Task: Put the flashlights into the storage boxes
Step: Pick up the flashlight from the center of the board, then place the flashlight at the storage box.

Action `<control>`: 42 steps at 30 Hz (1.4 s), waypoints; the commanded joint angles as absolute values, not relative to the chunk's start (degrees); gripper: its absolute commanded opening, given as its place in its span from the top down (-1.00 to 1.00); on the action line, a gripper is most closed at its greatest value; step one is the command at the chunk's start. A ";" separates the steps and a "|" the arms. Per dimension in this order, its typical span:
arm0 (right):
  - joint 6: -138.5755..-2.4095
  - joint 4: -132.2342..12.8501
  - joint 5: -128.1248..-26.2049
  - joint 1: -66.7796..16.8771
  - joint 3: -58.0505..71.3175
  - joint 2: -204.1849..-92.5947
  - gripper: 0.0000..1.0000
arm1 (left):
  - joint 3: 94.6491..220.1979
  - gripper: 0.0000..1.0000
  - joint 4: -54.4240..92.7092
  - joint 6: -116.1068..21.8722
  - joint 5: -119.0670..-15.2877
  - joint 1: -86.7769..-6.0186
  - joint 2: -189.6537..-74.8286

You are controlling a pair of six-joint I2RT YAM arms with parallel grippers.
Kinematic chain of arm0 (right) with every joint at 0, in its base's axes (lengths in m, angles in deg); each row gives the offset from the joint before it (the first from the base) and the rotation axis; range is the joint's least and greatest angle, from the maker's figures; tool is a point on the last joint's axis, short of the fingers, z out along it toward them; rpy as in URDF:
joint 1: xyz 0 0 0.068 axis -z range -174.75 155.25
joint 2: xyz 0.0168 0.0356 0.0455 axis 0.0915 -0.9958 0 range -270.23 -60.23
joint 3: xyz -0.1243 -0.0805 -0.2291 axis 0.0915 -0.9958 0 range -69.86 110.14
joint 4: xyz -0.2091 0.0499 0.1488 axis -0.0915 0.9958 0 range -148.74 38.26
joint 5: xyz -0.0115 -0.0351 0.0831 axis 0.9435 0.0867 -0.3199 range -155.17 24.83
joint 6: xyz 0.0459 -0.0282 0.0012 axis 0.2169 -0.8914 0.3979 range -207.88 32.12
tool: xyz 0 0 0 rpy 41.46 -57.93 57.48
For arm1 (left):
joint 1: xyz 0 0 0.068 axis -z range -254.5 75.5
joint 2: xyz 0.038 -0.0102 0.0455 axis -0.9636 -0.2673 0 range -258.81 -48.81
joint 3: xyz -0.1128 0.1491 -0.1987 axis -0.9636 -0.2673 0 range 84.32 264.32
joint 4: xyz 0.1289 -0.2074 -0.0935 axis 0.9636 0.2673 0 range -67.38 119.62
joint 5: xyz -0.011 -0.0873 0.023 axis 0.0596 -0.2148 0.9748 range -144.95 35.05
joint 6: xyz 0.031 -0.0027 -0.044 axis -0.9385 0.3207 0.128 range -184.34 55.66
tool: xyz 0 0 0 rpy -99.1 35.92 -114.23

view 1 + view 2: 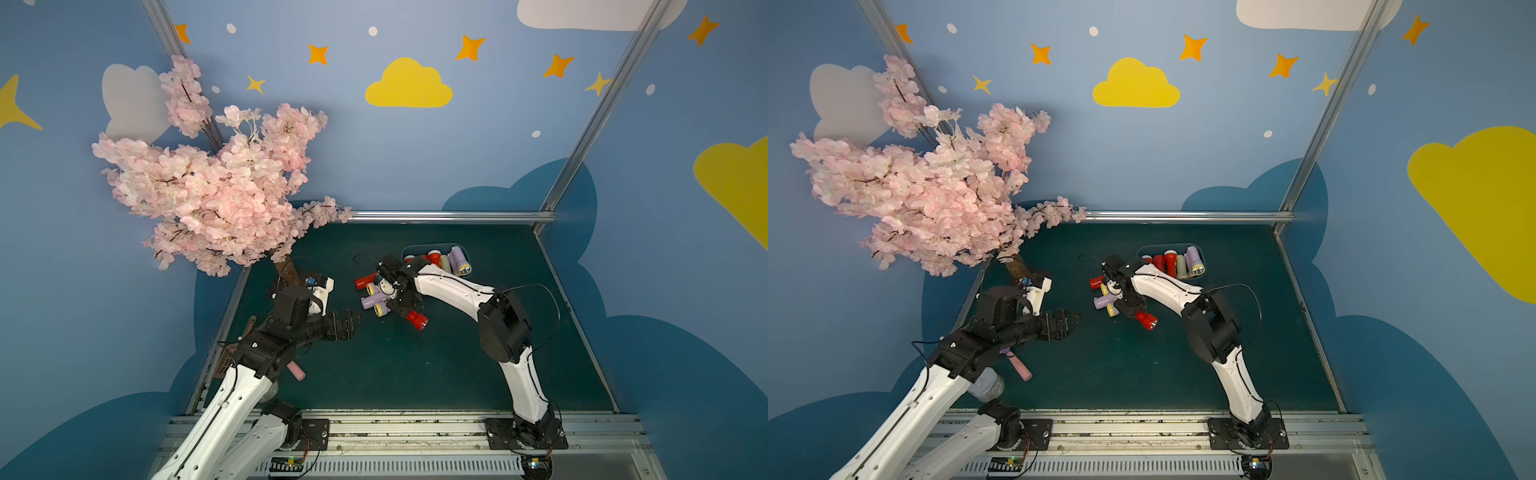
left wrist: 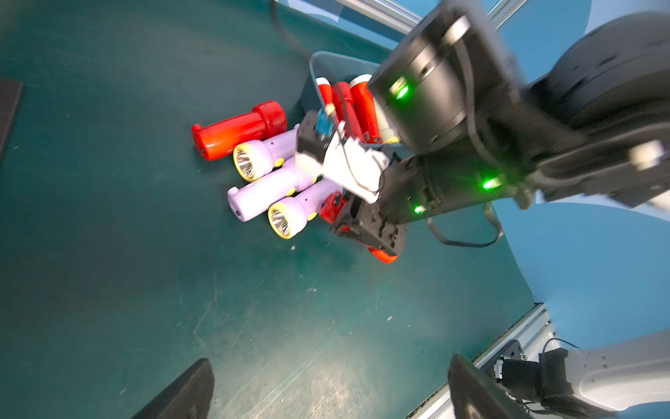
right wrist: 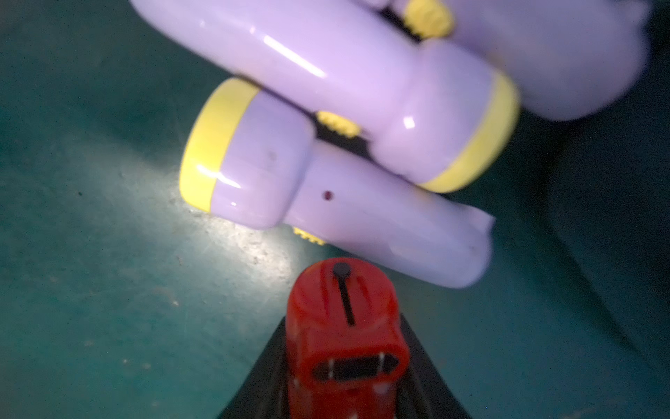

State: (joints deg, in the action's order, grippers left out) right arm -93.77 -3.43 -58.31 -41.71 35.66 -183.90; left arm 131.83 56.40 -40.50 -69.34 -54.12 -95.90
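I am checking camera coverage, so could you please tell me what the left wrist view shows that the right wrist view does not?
Only the left wrist view shows the box holding red flashlights, a loose red flashlight and the right arm. Both wrist views show the gripped red flashlight seated in the right end effector. Both show the lilac flashlights on the green mat.

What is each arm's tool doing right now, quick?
Left tool: open, holding nothing.
Right tool: closed on a red flashlight.
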 commanded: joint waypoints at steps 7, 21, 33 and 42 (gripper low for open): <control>-93.05 -1.88 -53.30 -33.68 43.80 -181.54 0.65 | 137.56 -0.99 50.14 -43.65 -72.12 -54.28 -104.30; -90.72 -2.28 -50.42 -22.75 60.97 -194.56 0.64 | 149.51 -0.99 45.74 -46.87 -75.41 -54.28 -121.34; -88.03 -5.28 -49.60 -18.26 64.68 -201.16 0.60 | 158.90 -0.99 46.42 -49.11 -77.62 -54.25 -131.67; -88.84 -5.39 -46.83 -17.56 66.50 -203.12 0.39 | 161.62 -0.99 46.95 -49.68 -78.38 -54.28 -134.81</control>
